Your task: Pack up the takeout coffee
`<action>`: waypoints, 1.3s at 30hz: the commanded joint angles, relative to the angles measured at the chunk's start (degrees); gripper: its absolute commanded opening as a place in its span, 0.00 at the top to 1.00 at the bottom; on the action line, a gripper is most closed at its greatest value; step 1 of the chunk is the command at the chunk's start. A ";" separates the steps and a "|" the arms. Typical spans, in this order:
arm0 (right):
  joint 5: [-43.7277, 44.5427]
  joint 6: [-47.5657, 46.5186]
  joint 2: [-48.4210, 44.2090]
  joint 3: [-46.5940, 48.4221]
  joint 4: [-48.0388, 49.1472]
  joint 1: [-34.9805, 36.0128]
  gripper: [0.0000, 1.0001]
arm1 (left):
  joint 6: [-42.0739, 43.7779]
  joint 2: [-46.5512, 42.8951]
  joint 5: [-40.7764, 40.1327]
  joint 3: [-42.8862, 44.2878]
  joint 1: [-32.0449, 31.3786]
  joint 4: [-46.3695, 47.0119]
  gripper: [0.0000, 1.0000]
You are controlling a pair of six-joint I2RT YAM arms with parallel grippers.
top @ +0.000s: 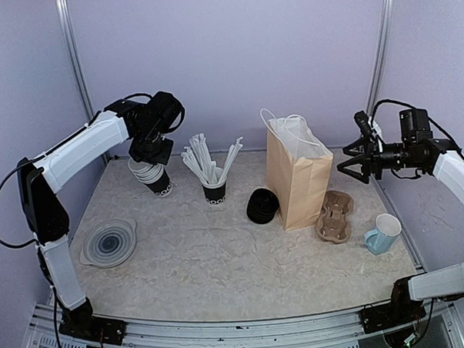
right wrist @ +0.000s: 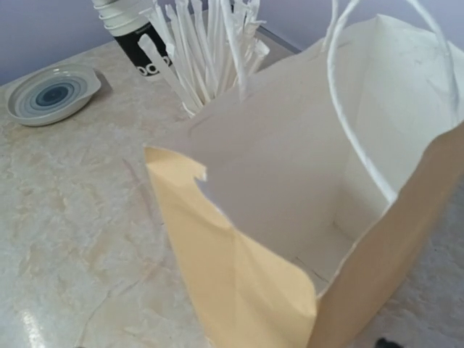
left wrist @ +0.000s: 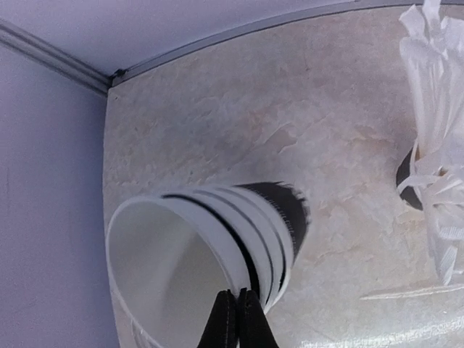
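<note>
My left pincer (left wrist: 237, 308) is clenched, its tips together right at the rim of the stack of cups (left wrist: 167, 275). The top cup's paper rim is nipped between them. The stack leans at the far left of the table (top: 220, 259), near the back wall, so there is little room behind it. The left arm rises from its base, bends at a high elbow and comes over the stack from above.

My right pincer (top: 347, 163) is released, its jaws spread on nothing. It hangs in the air just right of the paper bag (top: 298, 183) and above the cup carrier (top: 334, 216). Its arm bends in from the right wall. The bag stands upright and open, its pale floor showing, and its white handles arch across the mouth.

Between stack and bag stands a cup of straws (top: 214, 192). A black round thing (top: 262, 206) sits just beside the bag's left foot. It is too dark to tell whether it is the takeout coffee. A blue mug (top: 383, 234) stands near right and a dish (top: 109, 242) near left, with open tabletop between them.
</note>
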 commanded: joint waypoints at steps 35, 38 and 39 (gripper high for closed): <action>-0.25 0.42 1.86 0.91 0.18 3.05 0.16 | -4.59 -0.34 -15.03 3.78 0.95 -9.29 1.00; -0.28 0.38 1.94 1.03 0.03 3.05 0.17 | -5.11 -1.41 -17.68 5.65 -0.22 -10.18 1.00; -0.18 0.15 2.01 1.23 -0.33 3.06 0.17 | -5.20 -1.77 -18.83 6.98 -1.27 -10.60 1.00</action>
